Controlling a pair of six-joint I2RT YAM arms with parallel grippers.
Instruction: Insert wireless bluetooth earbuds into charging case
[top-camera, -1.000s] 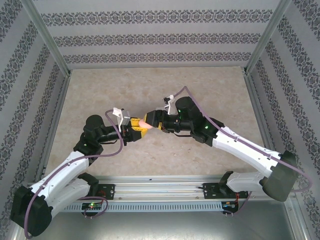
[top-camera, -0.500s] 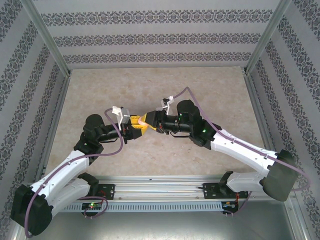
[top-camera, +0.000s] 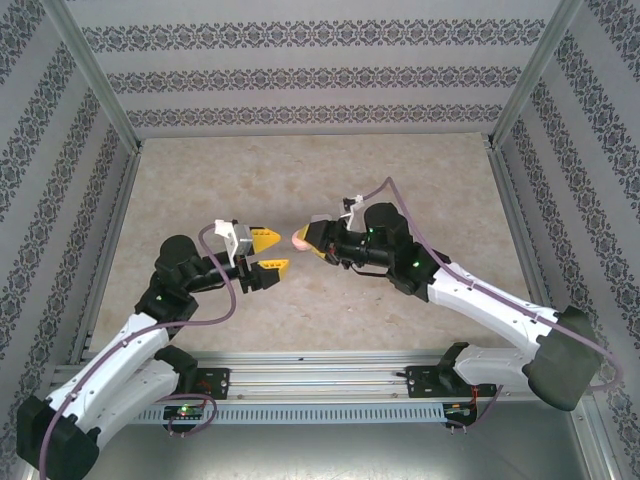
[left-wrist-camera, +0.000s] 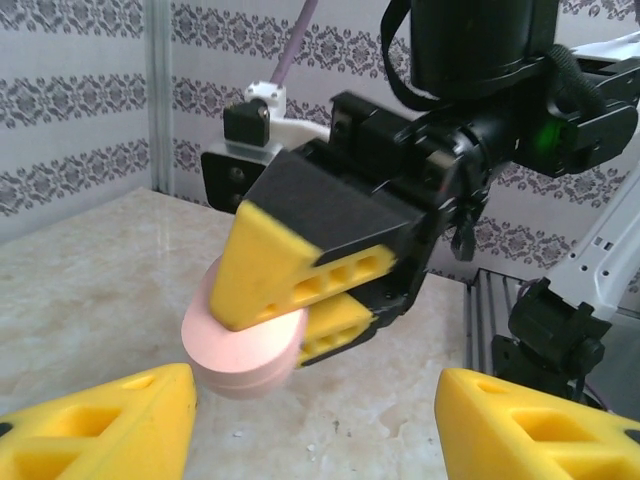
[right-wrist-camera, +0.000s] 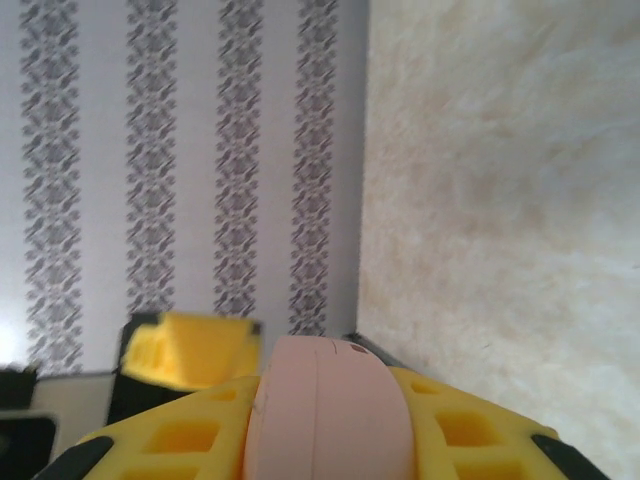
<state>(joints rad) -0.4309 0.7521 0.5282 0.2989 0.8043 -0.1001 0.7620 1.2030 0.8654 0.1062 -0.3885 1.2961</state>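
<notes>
— Arms first: how do they stand?

— Both bend in toward the middle of the beige marble-look table top (top-camera: 200, 180). The left arm comes up from the near left corner with its elbow folded. The right arm comes from the near right corner, stretched longer and lower. Their claws point at each other, tip to tip, with a small gap between them.

— What about the left gripper?

— The left gripper (top-camera: 266, 253) is spread wide. Its two yellow wedge-shaped fingers (left-wrist-camera: 100, 425) have nothing between them.

— And the other one?

— The right gripper (top-camera: 310, 238) is pinched narrow on the small round pale-pink plastic charging case (left-wrist-camera: 240, 350). One finger presses on each flat side. The front half of the case sticks out past the fingertips. Its two halves lie together, and a thin line runs around the edge.

— Where is the case, then?

— Near the middle of the table, just in front of the left claw's wide gap and not touching it. It hangs well above the table.

— Is anything in the way?

— The right claw's own fingers and black body cover the back half of the case.

— What else is around?

— Grey flower-striped wallpaper walls (top-camera: 320, 70) stand on three sides, with silver metal posts (top-camera: 95, 80) at the corners. A purple cable (top-camera: 215, 300) loops along the left arm. A silver metal rail (top-camera: 320, 370) runs between the two bases.
</notes>
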